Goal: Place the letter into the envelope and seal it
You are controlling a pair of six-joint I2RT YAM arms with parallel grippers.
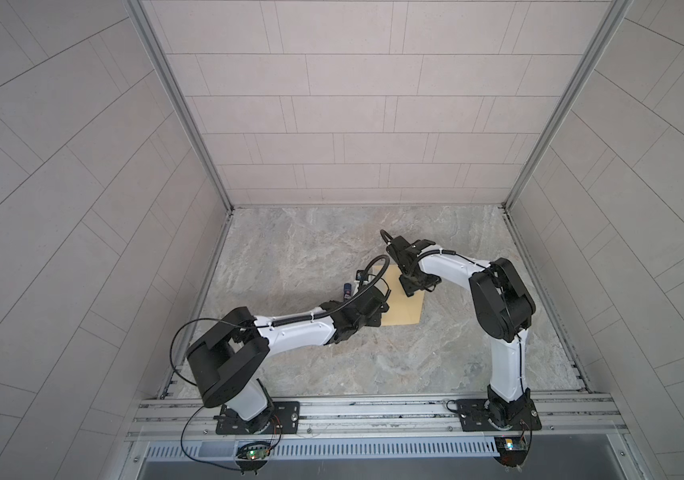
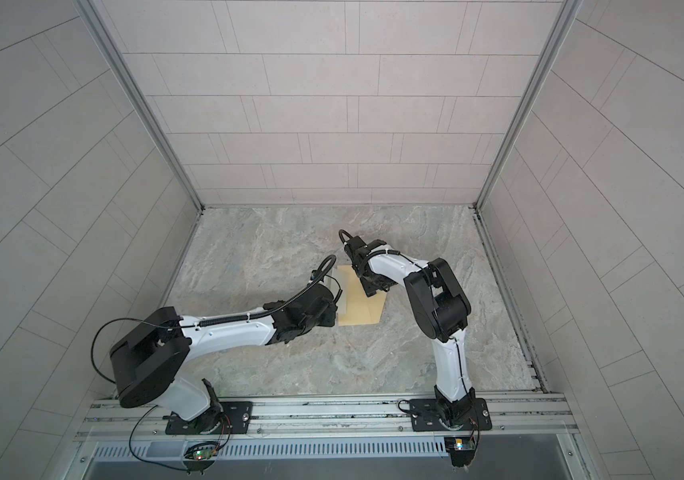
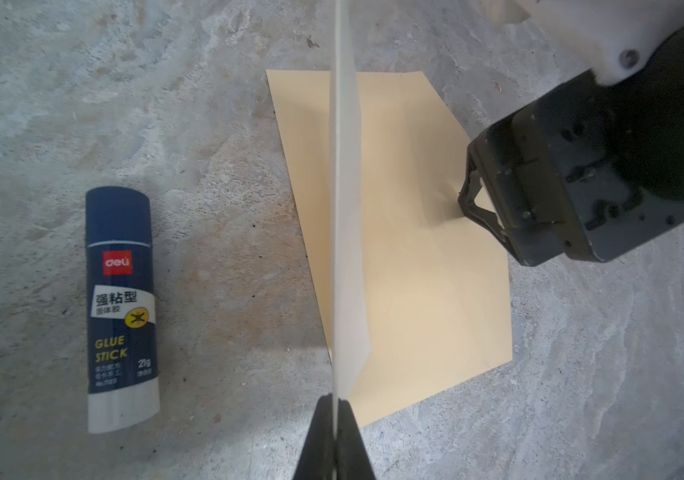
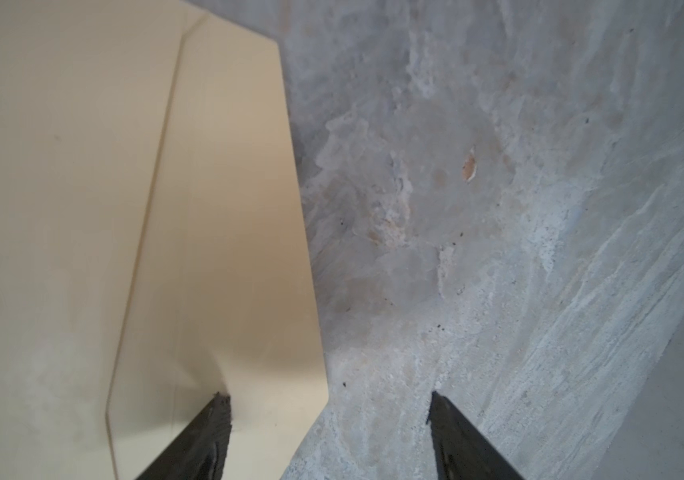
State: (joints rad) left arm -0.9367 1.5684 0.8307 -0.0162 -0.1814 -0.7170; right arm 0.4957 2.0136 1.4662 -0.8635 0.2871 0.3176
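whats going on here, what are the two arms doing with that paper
The left gripper is shut on the cream letter, holding it on edge above the tan envelope, which lies flat on the table. The right gripper is open, with one finger down on the envelope, apparently pinning it. The letter is not inside yet, and a glue stick lies untouched beside the envelope.

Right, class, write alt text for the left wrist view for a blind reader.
The shut left gripper holds the cream letter edge-on above a yellow-tan envelope lying flat on a stone-patterned table. A blue Deli glue stick lies to one side of the envelope; the right gripper rests a finger on its other side.
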